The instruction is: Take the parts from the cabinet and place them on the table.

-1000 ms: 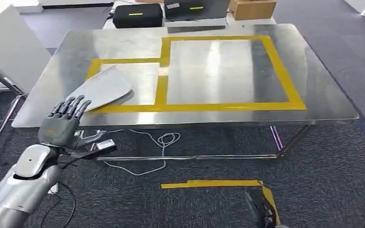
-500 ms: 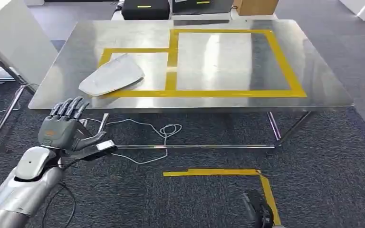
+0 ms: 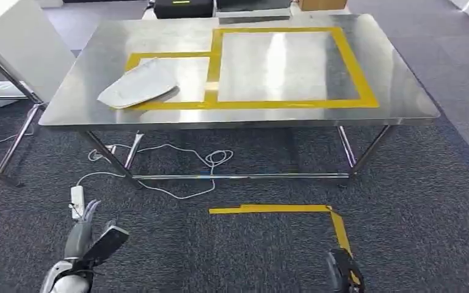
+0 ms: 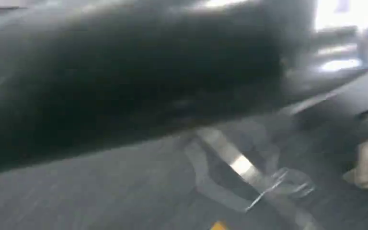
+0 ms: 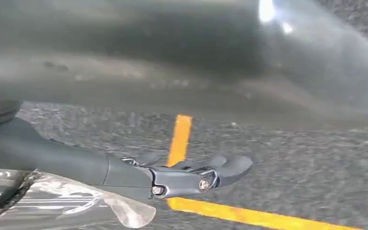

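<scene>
A pale grey curved part (image 3: 138, 84) lies flat on the steel table (image 3: 403, 91), across the front-left corner of the smaller yellow-taped box (image 3: 170, 56) at its left. My left hand (image 3: 90, 239) hangs low over the carpet, well short of the table's front edge, fingers apart and holding nothing. My right hand (image 3: 341, 273) hangs at the bottom of the head view beside a yellow floor tape. The right wrist view has its dark fingers (image 5: 187, 175) stretched out above the carpet with nothing in them. The left wrist view is blurred.
A larger yellow-taped box (image 3: 281, 61) fills the table's middle. White cables (image 3: 177, 177) and a power strip (image 3: 77, 196) lie on the carpet under and before the table. A white panel on a metal frame (image 3: 18, 55) stands at the left. Yellow tape (image 3: 275, 209) marks the floor.
The whole view has shifted and the table now sits higher in the picture. My left hand has dropped from near the table's front edge to low by my side. The part stays on the table.
</scene>
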`<act>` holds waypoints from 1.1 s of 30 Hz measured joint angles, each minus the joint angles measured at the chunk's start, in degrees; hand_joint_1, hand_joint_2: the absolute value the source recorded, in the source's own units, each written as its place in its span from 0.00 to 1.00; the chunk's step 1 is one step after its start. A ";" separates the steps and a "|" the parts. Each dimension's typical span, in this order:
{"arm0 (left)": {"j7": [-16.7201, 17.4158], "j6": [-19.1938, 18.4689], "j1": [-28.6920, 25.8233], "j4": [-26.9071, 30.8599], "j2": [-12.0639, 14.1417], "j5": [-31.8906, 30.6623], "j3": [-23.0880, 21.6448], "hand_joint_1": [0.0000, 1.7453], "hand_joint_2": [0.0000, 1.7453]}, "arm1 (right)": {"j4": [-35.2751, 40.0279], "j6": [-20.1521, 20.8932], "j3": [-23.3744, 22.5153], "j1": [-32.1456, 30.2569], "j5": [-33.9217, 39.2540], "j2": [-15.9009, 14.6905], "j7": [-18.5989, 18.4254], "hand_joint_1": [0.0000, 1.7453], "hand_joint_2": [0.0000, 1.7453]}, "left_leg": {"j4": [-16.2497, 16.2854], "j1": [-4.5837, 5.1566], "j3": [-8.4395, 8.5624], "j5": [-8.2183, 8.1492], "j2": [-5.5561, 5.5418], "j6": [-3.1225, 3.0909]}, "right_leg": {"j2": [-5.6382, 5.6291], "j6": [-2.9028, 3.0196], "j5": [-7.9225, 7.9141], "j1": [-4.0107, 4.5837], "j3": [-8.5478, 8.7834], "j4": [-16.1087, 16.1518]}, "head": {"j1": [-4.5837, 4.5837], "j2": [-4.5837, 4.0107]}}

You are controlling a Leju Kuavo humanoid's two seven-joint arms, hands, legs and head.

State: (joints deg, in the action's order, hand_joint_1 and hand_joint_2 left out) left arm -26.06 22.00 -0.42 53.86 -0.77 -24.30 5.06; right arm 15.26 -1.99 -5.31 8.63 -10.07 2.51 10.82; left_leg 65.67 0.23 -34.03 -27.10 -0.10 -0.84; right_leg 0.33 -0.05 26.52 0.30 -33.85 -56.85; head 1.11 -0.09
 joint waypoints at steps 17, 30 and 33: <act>3.20 -5.68 -2.66 -33.21 -8.04 9.96 24.73 0.00 0.00 | -0.79 -3.34 -6.38 -2.65 4.74 0.26 2.75 0.00 0.00 | -7.47 0.17 -1.93 3.09 0.17 -1.01 | -0.47 -4.19 5.35 -1.52 7.95 0.45 | -0.26 0.00; 2.69 -7.58 -2.68 -33.76 -9.07 9.44 30.24 0.00 0.00 | -1.18 -5.11 -9.07 -4.08 5.51 1.81 4.79 0.00 0.00 | 2.87 -0.06 1.72 -3.55 -0.05 0.18 | 0.50 -0.16 -0.89 -0.42 -0.43 -0.06 | 0.20 0.00; 2.58 -7.58 -2.30 -33.76 -9.02 9.44 30.59 0.00 0.00 | -1.18 -5.20 -9.13 -4.09 5.59 2.25 4.81 0.00 0.00 | -11.25 0.79 10.58 -4.96 0.02 -1.72 | 0.63 -0.82 -2.57 -0.27 -1.39 -0.13 | 0.13 0.00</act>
State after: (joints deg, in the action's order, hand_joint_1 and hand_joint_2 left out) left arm -23.47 14.43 -2.73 20.11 -9.79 -14.86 35.65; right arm 14.08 -7.19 -14.45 4.54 -4.48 4.76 15.63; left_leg 54.43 1.02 -23.46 -32.06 -0.08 -2.57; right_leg 0.96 -0.87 23.95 0.03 -35.24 -56.98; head 1.25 -0.09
